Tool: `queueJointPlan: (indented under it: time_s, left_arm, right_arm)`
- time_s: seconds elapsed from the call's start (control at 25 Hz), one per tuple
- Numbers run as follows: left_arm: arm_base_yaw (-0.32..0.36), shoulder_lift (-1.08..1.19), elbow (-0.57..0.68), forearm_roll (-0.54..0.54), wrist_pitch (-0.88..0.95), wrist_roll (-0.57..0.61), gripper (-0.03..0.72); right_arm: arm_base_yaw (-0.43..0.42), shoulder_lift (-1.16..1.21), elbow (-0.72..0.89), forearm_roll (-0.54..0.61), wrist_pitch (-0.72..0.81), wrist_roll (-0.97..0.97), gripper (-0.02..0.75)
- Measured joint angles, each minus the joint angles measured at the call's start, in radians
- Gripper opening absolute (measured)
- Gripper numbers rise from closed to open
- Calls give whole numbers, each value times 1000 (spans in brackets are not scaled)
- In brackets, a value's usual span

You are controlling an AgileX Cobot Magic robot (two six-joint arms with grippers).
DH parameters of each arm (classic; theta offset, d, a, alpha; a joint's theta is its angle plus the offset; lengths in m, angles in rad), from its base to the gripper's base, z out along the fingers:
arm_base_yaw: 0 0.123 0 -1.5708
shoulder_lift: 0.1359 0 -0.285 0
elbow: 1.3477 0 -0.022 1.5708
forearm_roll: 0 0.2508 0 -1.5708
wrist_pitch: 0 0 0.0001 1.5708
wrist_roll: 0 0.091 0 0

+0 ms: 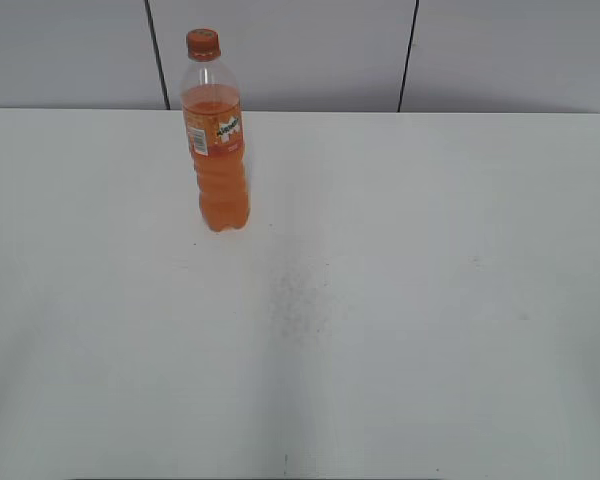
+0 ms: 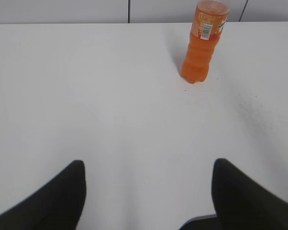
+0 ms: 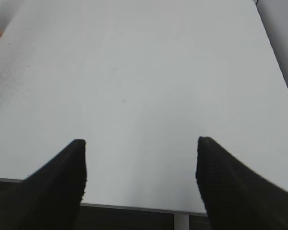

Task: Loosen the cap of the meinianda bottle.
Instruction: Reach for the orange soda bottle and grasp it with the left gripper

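While bottle (image 1: 218, 160) stands upright far left on table (image 1: 400, 300), cap (image 1: 202, 43) on, left gripper (image 2: 149, 191) and right gripper (image 3: 140, 167) gape wide, empty, well apart from bottle.

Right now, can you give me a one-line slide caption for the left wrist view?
Open left gripper hangs over the bare white table, the capped orange soda bottle standing upright far ahead.

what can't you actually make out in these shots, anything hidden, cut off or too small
- The cap: shown only in the exterior view; print on its top too small to read. In the left wrist view the top edge cuts the meinianda bottle off above its label.
- Right wrist view: only an orange sliver of the bottle at the left edge.
- Label text: too small in every view.
- Left hand and right hand: absent from the exterior view.
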State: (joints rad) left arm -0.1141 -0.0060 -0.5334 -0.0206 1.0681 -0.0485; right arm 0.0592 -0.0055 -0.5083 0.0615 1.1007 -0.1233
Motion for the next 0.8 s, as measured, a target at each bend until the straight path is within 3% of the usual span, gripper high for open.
queueJointPlan:
  time_s: [0.8]
  left_arm:
    - [0, 0, 0, 0, 0, 0, 499]
  right_arm:
    - [0, 0, 0, 0, 0, 0, 534]
